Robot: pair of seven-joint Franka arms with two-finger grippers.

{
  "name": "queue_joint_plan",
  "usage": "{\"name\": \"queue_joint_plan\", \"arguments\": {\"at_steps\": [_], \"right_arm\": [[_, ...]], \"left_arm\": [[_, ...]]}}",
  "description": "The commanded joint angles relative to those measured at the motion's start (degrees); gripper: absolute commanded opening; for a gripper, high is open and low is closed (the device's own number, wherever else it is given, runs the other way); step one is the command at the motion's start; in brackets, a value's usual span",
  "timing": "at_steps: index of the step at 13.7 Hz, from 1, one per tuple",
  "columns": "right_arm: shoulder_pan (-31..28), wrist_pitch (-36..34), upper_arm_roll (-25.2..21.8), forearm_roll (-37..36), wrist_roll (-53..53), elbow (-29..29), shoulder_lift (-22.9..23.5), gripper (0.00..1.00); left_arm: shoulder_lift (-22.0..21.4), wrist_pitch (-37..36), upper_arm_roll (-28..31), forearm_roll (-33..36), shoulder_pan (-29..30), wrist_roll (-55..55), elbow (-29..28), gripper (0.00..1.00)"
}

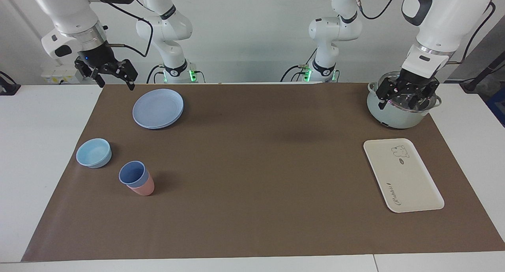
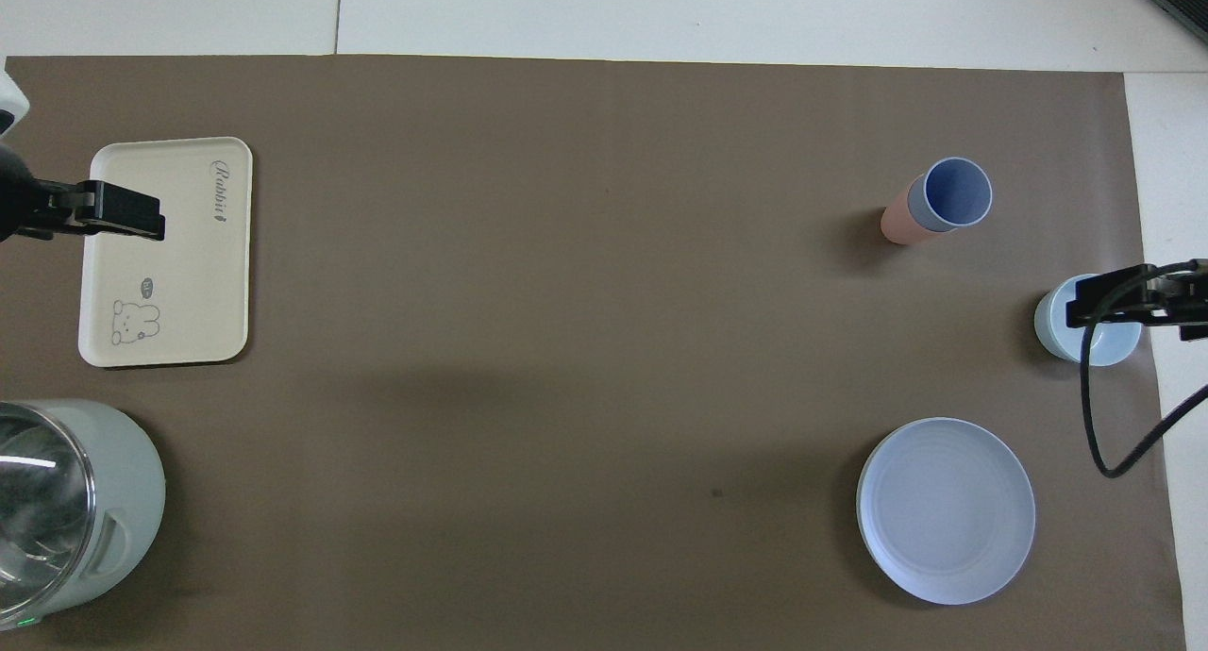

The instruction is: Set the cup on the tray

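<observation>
Two grippers hang high over the table, neither holding anything. The left gripper (image 1: 408, 94) is over the cream tray, farther out than the pale-green pot (image 1: 394, 116) w/ a glass lid, at the left arm's end; its fingers stand spread. The right gripper (image 1: 112, 75) is over the light-blue bowl at the right arm's end, fingers also spread (in the overhead view it shows over the bowl).

Nearest the robots on the brown mat (image 1: 252, 165) sit the pot and the round blue plate, well apart, one toward each arm's end. Farther out, toward the left arm's end, lies the cream tray (image 1: 402, 175), flat, w/ a cartoon animal print and script lettering, nothing on it. Toward the right arm's end, farther than the plate, sits the light-blue bowl (image 1: 94, 153). Just beside it and a bit farther still is the periwinkle-blue cup (image 1: 133, 173), upright, open side up, nested inside a pink cup (image 1: 143, 189) whose lower part shows beneath it. Cup and tray are well apart.
</observation>
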Motion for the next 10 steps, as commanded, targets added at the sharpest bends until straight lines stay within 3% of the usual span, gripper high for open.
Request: {"name": "queue_joint_plan", "arguments": {"at_steps": [1,7,10], "right_arm": [[-0.21,-1.04,0.29,-0.64,-1.38,0.13,-0.25,1.0],[-0.65,-0.17,0.29,0.41,-1.91,-0.31,-0.42,1.0],[-1.88,6.22,-0.06,0.5,-13.55,-3.29,-0.69,1.0]], "left_arm": [[-1.04,0.49,-0.1,-0.42,0.26,0.85,-0.99,1.0],[-1.04,0.57,-0.1,-0.42,0.34,0.77,-1.08,1.0],[-1.65,-0.47,-0.1,-0.42,0.25,0.24,-1.69,1.0]]}}
